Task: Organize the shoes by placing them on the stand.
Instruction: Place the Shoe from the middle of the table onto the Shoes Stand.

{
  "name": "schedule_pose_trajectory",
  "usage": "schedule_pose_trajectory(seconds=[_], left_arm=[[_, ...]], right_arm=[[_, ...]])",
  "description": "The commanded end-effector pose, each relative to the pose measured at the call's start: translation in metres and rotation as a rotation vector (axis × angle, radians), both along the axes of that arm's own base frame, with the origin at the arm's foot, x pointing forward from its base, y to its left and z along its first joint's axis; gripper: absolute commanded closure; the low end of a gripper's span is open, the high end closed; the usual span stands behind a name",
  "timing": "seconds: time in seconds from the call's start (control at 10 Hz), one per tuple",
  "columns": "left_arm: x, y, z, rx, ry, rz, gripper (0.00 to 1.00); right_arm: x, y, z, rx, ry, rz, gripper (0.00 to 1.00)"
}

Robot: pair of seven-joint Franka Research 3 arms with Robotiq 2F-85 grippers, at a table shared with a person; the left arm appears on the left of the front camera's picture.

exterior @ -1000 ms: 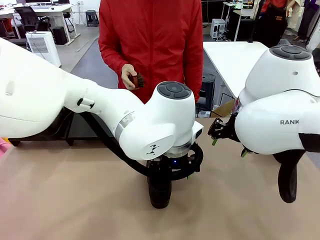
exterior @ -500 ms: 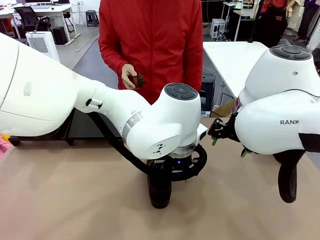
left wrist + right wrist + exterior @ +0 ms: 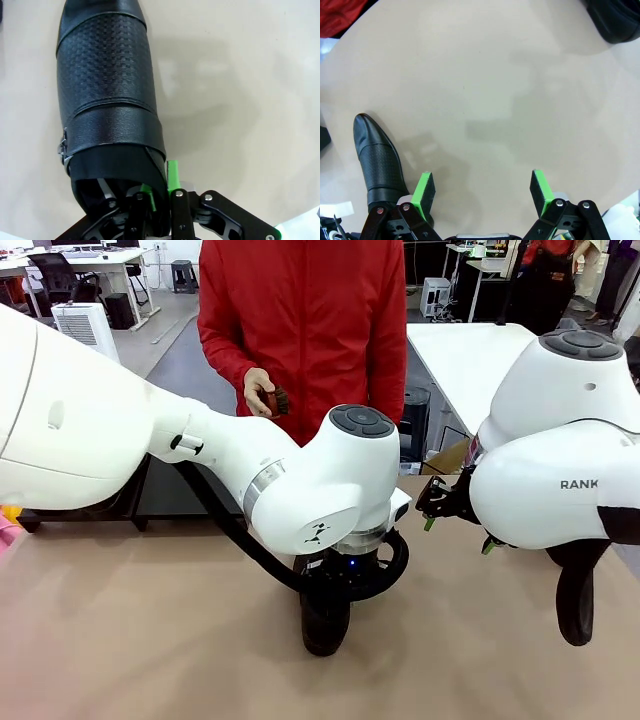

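Pinching glossy black leather dress shoe [image 3: 107, 90] by collar with left pincer [image 3: 160, 181], likely for lifting; right pincer [image 3: 482, 186] hanging spread.

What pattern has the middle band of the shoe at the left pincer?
Fine embossed grain, black shoe; clearest in left wrist view.

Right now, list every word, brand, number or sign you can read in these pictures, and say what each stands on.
"RANK": black letters on the right arm's white housing, as far as it shows.
Small black emblem, no letters, on the left arm's wrist joint.
Shoe and table: no print.
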State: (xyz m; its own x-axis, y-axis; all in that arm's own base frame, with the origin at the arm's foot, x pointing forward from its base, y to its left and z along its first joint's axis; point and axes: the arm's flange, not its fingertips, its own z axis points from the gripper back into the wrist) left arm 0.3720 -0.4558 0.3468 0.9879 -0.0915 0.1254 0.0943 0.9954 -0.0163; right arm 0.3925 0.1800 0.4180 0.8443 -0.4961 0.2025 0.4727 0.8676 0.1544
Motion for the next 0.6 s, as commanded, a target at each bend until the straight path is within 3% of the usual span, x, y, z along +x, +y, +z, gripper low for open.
schedule_pose_trajectory(seconds=[0.0,0.2,0.3,0.4,0.5], left_arm=[[0.005,0.005,0.006,0.006,-0.02,-0.006,1.0],[0.006,0.01,0.007,0.006,-0.008,0.005,1.0],[-0.003,0.016,0.019,-0.043,0.046,-0.019,1.0],[-0.015,0.033,0.05,-0.138,0.062,-0.031,1.0],[-0.021,0.061,0.092,-0.177,-0.03,-0.042,1.0]], right_arm=[[0.002,-0.002,0.003,0.018,-0.004,0.019,0.0],[0.002,-0.002,0.003,0.018,-0.004,0.019,0.0],[0.002,-0.002,0.003,0.018,-0.004,0.019,0.0],[0.002,-0.002,0.003,0.018,-0.004,0.019,0.0],[0.002,-0.002,0.003,0.018,-0.004,0.019,0.0]])
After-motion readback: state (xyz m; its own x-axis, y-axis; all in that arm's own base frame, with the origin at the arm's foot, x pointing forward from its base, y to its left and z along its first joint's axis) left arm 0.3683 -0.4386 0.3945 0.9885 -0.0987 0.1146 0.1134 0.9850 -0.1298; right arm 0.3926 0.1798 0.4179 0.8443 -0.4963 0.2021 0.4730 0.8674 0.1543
